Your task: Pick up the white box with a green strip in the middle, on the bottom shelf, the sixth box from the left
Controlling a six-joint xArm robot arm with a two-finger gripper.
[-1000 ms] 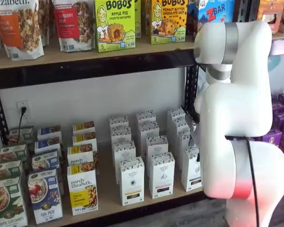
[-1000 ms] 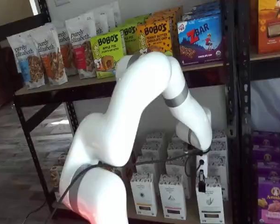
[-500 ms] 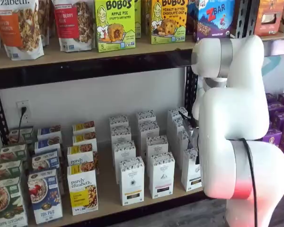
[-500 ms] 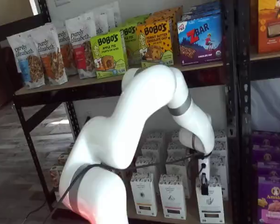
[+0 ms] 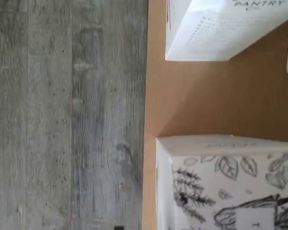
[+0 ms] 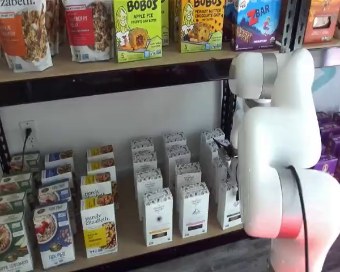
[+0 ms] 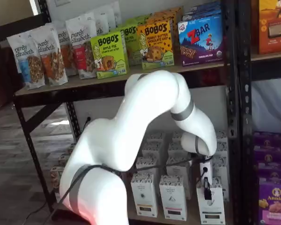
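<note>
At the right end of the front row on the bottom shelf [image 6: 130,235] stands the white box [image 7: 210,203]. Already lowered around it is the pincer [image 7: 207,187], spread wide and holding nothing. Keep it straight, one finger on each side of the box, before closing.

On the upper shelf [image 6: 102,65], the green snack box [image 6: 137,29] stands just left of an orange snack box [image 6: 202,24], with a blue bar box [image 6: 256,21] further right. Granola bags [image 6: 22,31] stand left of the green box. Purple boxes [image 7: 274,199] sit on the neighbouring rack, below and right of the blue box.
</note>
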